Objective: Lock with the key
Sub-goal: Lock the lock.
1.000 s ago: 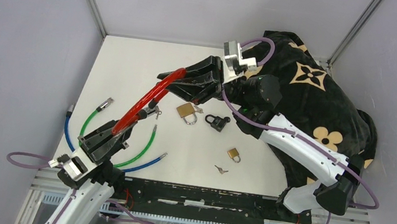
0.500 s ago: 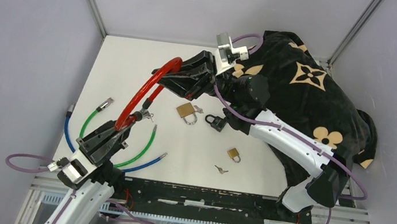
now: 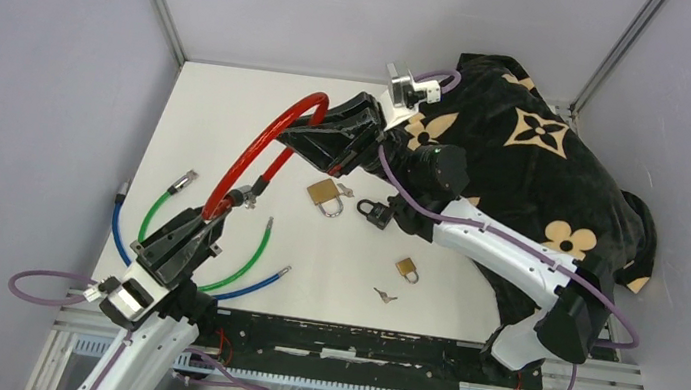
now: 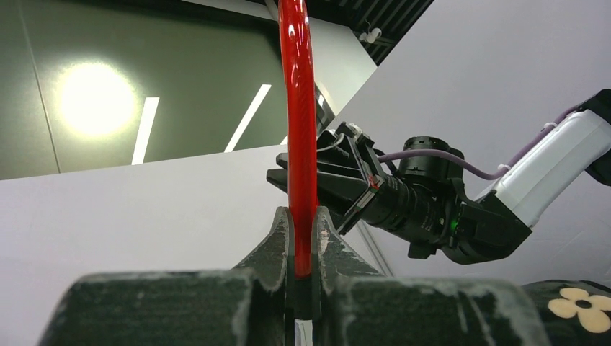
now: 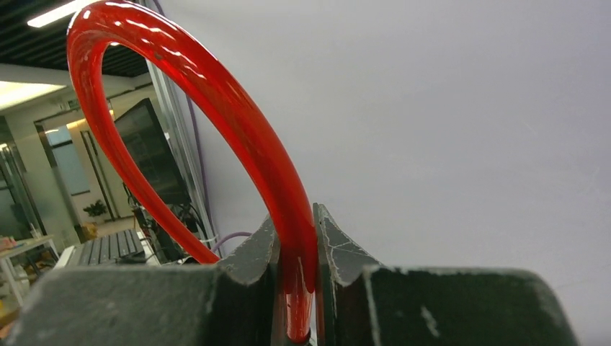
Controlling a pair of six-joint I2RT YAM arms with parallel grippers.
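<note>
Red cable (image 3: 247,160), held between my two pincers: a glossy, see-through red tube, it bends in one smooth bow over the left half of the table (image 3: 334,254). My left pincer (image 3: 206,227) clamps its near, lower end, and in the left wrist view the cable (image 4: 300,144) rises straight up from the pinched fingers (image 4: 277,238). My right pincer (image 3: 303,139) grips it farther back, at the other end of the bow, and in the right wrist view it (image 5: 284,194) curls up and over from the jaws. Beyond that grip a short stretch slopes back down to a dark tip (image 3: 255,186), which meets the metal by my left pincer. Small metal pieces (image 3: 240,197) sit by the cable close to my left pincer, too small to identify.
</note>
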